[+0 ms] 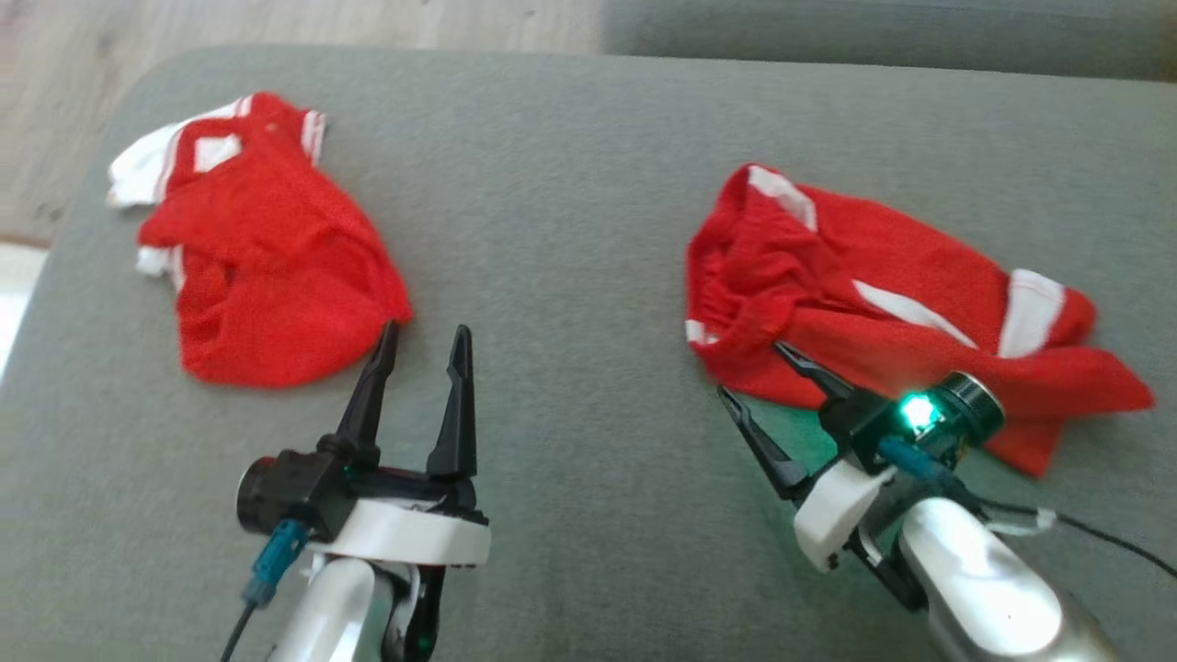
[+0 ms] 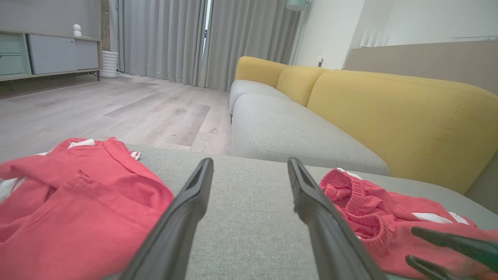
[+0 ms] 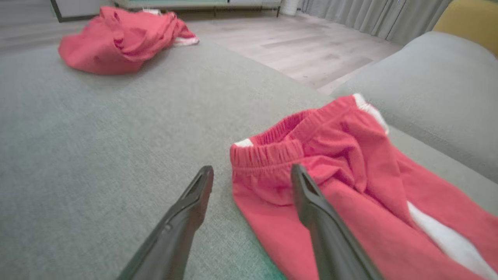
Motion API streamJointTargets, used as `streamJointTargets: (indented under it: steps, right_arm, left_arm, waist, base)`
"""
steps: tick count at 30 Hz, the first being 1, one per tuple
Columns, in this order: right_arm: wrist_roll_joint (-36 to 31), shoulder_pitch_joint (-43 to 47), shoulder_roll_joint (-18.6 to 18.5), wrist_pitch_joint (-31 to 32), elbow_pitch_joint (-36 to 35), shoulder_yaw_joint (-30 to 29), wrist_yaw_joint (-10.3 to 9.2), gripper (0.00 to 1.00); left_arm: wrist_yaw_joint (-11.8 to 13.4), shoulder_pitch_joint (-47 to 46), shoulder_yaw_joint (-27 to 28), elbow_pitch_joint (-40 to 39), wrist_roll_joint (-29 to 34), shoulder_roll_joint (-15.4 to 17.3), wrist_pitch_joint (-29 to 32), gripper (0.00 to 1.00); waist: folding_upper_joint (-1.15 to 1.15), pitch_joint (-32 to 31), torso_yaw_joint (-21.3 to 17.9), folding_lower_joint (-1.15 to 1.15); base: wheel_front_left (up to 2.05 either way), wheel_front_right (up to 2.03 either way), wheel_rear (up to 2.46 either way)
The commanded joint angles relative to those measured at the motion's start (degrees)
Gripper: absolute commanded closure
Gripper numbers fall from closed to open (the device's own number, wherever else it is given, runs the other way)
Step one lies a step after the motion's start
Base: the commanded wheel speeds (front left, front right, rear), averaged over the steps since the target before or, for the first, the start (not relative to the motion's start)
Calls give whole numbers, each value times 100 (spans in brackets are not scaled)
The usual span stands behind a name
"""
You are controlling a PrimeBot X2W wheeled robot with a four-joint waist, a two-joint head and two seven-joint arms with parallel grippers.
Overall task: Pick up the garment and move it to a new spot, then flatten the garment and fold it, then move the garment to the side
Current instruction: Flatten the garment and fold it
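Red shorts (image 3: 350, 186) look light, limp, likely to slump; pinch the thick elastic waistband (image 3: 268, 153) beside your right claw (image 1: 750, 370). It's spread, left claw (image 1: 425, 327) spread too, both holding nothing.

Free cushion (image 1: 570, 184) lane between red top (image 1: 267, 267) and shorts (image 1: 874, 303), apparently unobstructed.

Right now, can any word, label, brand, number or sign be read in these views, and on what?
No text is readable.
The right red garment and the left red garment bear only white stripes and panels.
The left gripper and right gripper show no legible marking.
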Motion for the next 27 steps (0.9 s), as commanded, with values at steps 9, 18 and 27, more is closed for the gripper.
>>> streamJointTargets:
  steps: [9, 18, 27]
  right_arm:
    - [135, -720, 180, 62, 1172, 186, -4, 0]
    - [694, -1118, 690, -486, 1827, 705, -4, 100]
    - [2262, -1050, 789, -271, 775, 2084, -4, 100]
  left_arm:
    - [65, -288, 32, -175, -129, 19, -55, 0]
    - [84, -296, 68, -139, -89, 19, -55, 0]
    - [54, -190, 123, -75, 6, 19, -55, 0]
  waist:
    - [0, 239, 498, -1]
    - [0, 186, 392, -1]
    - [0, -147, 107, -1]
  base:
    - [0, 0, 0]
    - [0, 0, 0]
    - [0, 0, 0]
